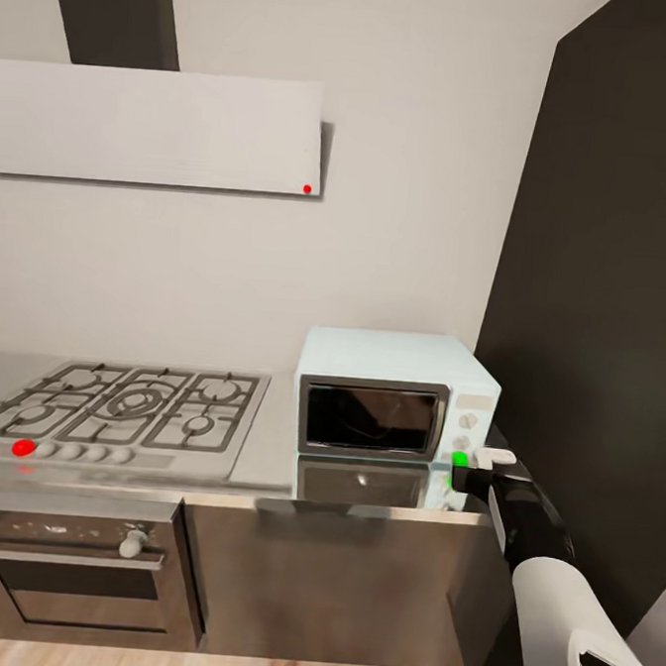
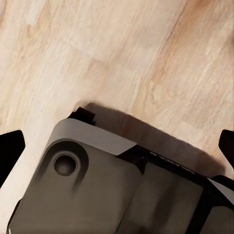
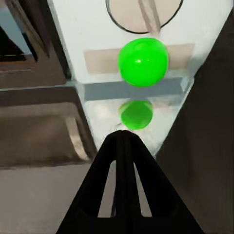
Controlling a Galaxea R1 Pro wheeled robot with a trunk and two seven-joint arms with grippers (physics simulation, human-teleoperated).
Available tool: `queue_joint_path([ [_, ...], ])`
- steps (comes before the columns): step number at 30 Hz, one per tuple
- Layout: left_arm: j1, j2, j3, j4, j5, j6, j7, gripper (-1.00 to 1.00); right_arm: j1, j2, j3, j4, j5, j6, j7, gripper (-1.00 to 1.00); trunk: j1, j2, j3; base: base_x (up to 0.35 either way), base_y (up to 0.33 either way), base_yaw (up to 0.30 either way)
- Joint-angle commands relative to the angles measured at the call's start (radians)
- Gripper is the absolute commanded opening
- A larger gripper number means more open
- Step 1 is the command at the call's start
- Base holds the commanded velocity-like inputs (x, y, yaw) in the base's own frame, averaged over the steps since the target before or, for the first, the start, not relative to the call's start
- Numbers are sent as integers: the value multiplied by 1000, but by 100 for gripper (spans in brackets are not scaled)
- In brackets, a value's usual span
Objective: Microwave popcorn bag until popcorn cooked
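A long grey glossy steel-like countertop [image 1: 265, 448] tops dark cabinet fronts along a pale wall, with a tall black panel [image 1: 604, 292] at its right end. A steel gas hob with grey grates [image 1: 119, 407] is set into its left part, above a built-in steel oven [image 1: 68, 573]; a flat pale extractor hood [image 1: 154, 127] hangs on the wall over them. The small pale mint-blue microwave [image 1: 395, 362] stands on the countertop's right end, its dark glass door closed, two round knobs on its right panel and a bright green ball-shaped button [image 1: 459, 458] at that panel's lower corner.

The right gripper [image 1: 473, 460] reaches to this corner, its tip just at the green button. In the right wrist view the two black fingers [image 3: 127, 161] lie pressed together, nothing between them, pointing at the green button [image 3: 143, 62] and its reflection in the countertop.

The left wrist view looks down at a light wooden floor [image 2: 122, 53] and the robot's grey base [image 2: 87, 190]; black finger tips show at both edges, set wide apart.
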Motion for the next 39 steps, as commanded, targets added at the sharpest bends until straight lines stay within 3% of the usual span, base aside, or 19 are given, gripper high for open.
queue_joint_path([
  [1,0,0,-8,0,7,-2,4,100,-1,0,-4,-2,10,3,9,-100,0,-1,-2,-312,91,0],
  [28,0,1,-9,0,7,-3,1,100,-1,-1,-4,9,3,5,9,-100,0,-1,-2,-289,83,0],
  [29,0,2,-9,0,7,-3,1,100,-1,0,-4,32,2,4,8,-100,0,-1,-2,-26,6,0],
  [31,0,2,-10,0,5,-5,0,100,-1,-6,-4,180,1,-9,2,-100,0,-1,-2,-10,2,0],
  [32,0,2,-10,0,4,-5,0,100,0,-19,-4,326,3,-63,-14,-100,0,-1,-2,-3,1,0],
  [34,0,3,-10,1,1,-5,0,100,5,-49,-3,633,38,-243,-117,-100,0,-1,-2,-1,0,0],
  [37,0,10,-11,3,-1,-5,0,100,27,-50,-4,716,60,-319,-201,-100,0,-1,-2,0,0,0],
  [39,0,12,-11,4,-1,-5,-1,100,112,-53,-4,727,63,-334,-215,-100,0,-1,-2,0,0,0],
])
